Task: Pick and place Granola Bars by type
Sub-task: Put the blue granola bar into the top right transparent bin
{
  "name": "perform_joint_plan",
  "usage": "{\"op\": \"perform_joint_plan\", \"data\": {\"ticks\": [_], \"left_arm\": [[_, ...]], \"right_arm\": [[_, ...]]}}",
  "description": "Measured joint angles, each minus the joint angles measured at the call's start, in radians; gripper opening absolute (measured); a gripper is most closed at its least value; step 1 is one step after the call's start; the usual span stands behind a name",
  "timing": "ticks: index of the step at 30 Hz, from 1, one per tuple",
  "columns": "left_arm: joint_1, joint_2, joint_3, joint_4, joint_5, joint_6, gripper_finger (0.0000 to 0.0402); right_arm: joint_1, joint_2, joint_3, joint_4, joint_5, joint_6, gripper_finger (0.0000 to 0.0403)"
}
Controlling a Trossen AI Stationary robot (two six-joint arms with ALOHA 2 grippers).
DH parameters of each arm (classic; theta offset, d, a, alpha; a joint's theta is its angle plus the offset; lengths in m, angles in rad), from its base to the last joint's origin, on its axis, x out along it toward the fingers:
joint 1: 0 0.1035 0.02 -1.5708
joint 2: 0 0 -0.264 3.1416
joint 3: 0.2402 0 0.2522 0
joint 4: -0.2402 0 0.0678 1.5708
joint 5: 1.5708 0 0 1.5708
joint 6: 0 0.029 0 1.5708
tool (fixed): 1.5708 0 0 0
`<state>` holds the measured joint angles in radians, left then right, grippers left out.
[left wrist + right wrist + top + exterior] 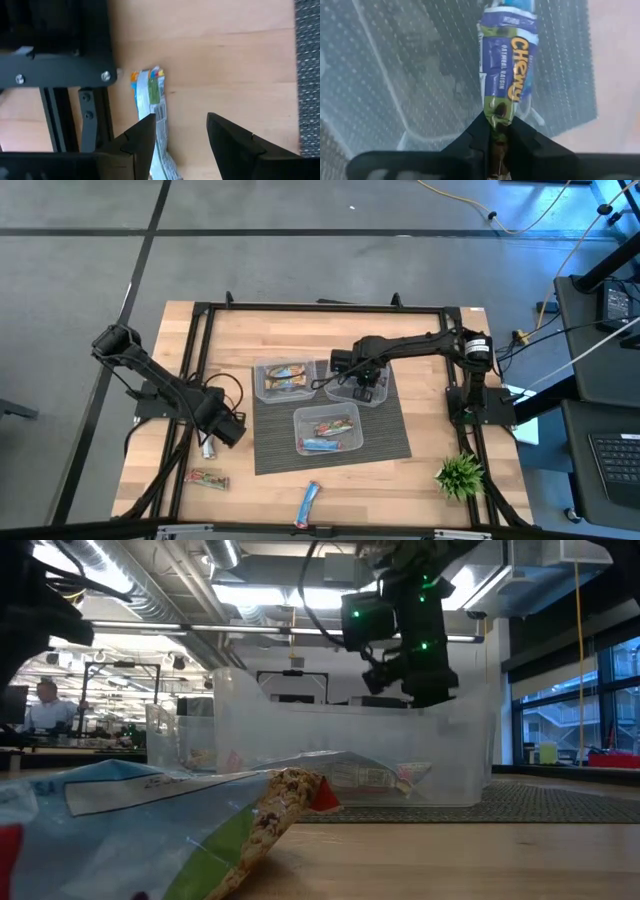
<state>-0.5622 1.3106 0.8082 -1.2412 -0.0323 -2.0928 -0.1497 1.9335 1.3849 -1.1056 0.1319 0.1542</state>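
Observation:
My right gripper (pixel 497 131) is shut on a blue-purple granola bar (pixel 509 65) above the clear tub (pixel 362 390) at the mat's far right; the low view shows my right gripper (pixel 425 690) just over that tub's rim. My left gripper (pixel 180 131) is open, low over the table's left part. A silver bar (pixel 151 97) lies flat on the wood there, running partly under one of its fingers but mostly under the gap between the two. A green-red bar (pixel 208 478) and a blue bar (pixel 308 505) lie near the table's near edge. My right gripper pinches the blue-purple bar by its crimped end (pixel 498 114) between the two fingers. The fingers come from above, pointing down, and lie along the bar. The bar hangs below them into the tub. Whether its lower end touches the tub floor, I cannot tell.
Two more clear tubs sit on the grey mat (pixel 390 435): one (pixel 283 380) at far left and one (pixel 327 430) nearer, both holding bars. A small green plant (pixel 460 475) stands at the near right. A black frame rail (pixel 60 70) runs along the table's left edge.

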Motion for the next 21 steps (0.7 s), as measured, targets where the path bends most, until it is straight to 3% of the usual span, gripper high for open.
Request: {"op": "perform_joint_plan", "data": {"ticks": [7,21], "left_arm": [[-0.062,0.000,0.000,-0.030,0.058,-0.104,0.0168],[-0.125,0.000,0.000,-0.013,0.048,-0.165,0.0168]], "right_arm": [[0.000,0.000,-0.029,0.076,0.000,-0.001,0.0048],[-0.006,0.000,-0.029,0.086,-0.008,0.002,0.0053]]}}
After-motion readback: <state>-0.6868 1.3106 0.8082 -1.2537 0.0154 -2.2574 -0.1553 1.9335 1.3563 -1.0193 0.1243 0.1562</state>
